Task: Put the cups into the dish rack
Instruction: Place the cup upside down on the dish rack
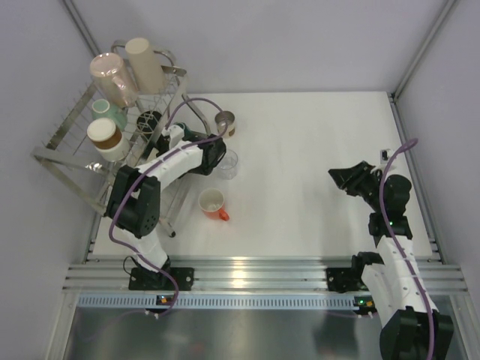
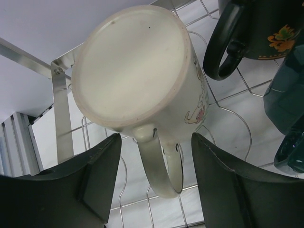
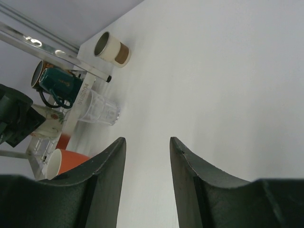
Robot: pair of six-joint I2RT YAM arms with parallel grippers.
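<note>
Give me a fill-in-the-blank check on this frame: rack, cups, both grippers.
1. The cream mug sits in the dish rack with its ___ facing the left wrist camera.
2. The left gripper has its jaws ___, that mug's handle between them.
3. The right gripper holds ___.
4. Outside the rack, ___ cups stand on the table: clear glass, orange-handled mug, brown-banded cup.
Missing: base; open; nothing; three.
</note>
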